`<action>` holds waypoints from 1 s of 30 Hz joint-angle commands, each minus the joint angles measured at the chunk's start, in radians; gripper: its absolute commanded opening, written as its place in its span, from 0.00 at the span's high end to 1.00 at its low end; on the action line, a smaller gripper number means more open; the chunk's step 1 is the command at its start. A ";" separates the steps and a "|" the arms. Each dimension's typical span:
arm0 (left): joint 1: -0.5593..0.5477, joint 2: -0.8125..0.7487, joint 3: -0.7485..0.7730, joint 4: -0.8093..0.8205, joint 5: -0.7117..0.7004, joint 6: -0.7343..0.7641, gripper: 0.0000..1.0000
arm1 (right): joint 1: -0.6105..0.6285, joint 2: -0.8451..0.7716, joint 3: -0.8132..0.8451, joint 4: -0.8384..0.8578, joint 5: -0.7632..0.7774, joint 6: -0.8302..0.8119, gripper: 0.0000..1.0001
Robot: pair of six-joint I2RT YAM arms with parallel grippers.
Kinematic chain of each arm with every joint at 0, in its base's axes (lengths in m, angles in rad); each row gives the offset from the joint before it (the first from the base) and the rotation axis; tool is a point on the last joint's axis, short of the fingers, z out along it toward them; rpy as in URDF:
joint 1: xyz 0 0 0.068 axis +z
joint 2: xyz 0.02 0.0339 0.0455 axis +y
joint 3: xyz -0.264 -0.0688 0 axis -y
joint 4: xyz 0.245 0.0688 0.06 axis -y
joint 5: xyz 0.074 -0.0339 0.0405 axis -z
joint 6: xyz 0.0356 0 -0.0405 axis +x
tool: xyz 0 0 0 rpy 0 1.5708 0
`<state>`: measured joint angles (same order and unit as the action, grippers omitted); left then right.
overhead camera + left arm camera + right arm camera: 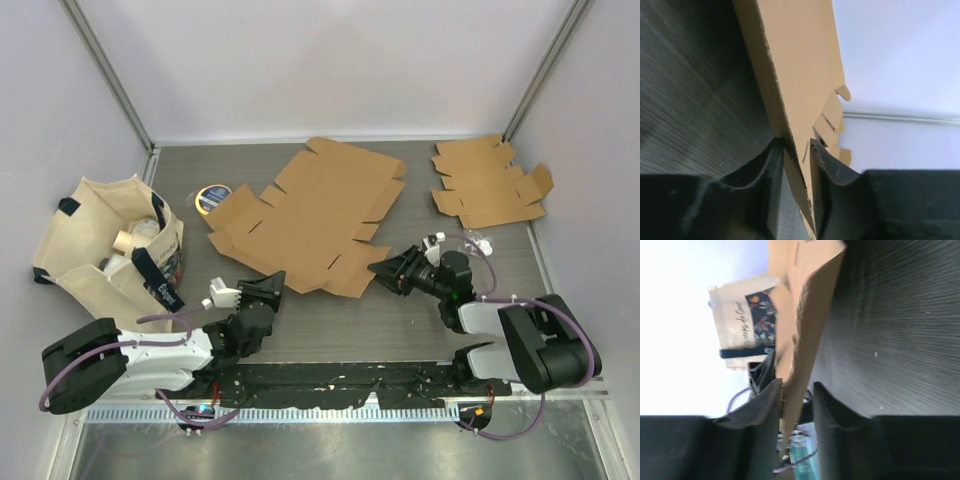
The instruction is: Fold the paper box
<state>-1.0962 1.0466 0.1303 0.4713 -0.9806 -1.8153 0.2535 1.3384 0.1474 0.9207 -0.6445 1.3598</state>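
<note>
The flat cardboard box blank was tilted, its near edge raised off the tabletop. It looked light, stiff in its panels, bendable at the creases and best taken by its near flaps. My left tool straddled the near-left flap edge; whether it was clamped, I cannot tell. My right tool stood slightly apart around the near-right flap.

Dark wood-grain tabletop spreads beneath and ahead of the left gripper. Pale walls stand far beyond it and off to both its sides, joined by grey metal corner posts. The light is soft and even
</note>
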 commanded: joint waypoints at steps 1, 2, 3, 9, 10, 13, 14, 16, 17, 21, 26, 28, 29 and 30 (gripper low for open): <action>0.009 -0.006 -0.005 0.147 -0.032 0.213 0.85 | 0.000 -0.140 0.058 -0.247 0.005 -0.189 0.53; 0.013 -0.019 0.006 0.133 -0.008 0.265 0.88 | 0.000 -0.190 0.095 -0.420 0.060 -0.318 0.47; 0.013 -0.039 0.043 0.103 0.003 0.313 0.90 | 0.006 -0.258 0.142 -0.808 0.160 -0.434 0.32; 0.015 -0.158 0.265 -0.356 0.089 0.699 1.00 | 0.030 -0.574 0.472 -1.414 0.726 -0.814 0.18; 0.013 -0.180 0.282 -0.373 0.101 0.761 1.00 | 0.053 -0.587 0.491 -1.399 0.688 -0.832 0.17; 0.015 -0.281 0.377 -0.515 0.151 0.956 1.00 | 0.259 -0.492 0.690 -1.487 0.948 -0.872 0.17; 0.015 -0.331 0.429 -0.545 0.161 1.064 1.00 | 0.315 -0.425 0.736 -1.459 1.009 -0.962 0.17; 0.016 -0.374 0.482 -0.603 0.235 1.187 1.00 | 0.361 -0.345 0.900 -1.435 0.973 -1.043 0.16; 0.018 -0.407 0.547 -0.631 0.258 1.238 1.00 | 0.362 -0.250 0.970 -1.435 0.879 -1.109 0.16; 0.019 -0.425 0.731 -0.842 0.377 1.453 1.00 | 0.362 -0.116 1.271 -1.300 0.568 -1.372 0.16; 0.021 -0.326 0.963 -1.118 0.580 1.576 1.00 | 0.362 0.025 1.596 -1.391 0.286 -1.735 0.13; 0.019 -0.272 1.040 -1.184 0.586 1.600 1.00 | 0.362 0.054 1.643 -1.422 0.273 -1.855 0.13; 0.021 -0.263 1.054 -1.227 0.585 1.607 1.00 | 0.359 0.059 1.684 -1.428 0.284 -1.878 0.12; 0.021 -0.257 1.063 -1.237 0.583 1.617 1.00 | 0.356 0.076 1.713 -1.442 0.298 -1.918 0.12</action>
<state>-1.0779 0.7319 1.1275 -0.5529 -0.4793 -0.3237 0.6136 1.4014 1.7309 -0.4709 -0.2512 -0.2726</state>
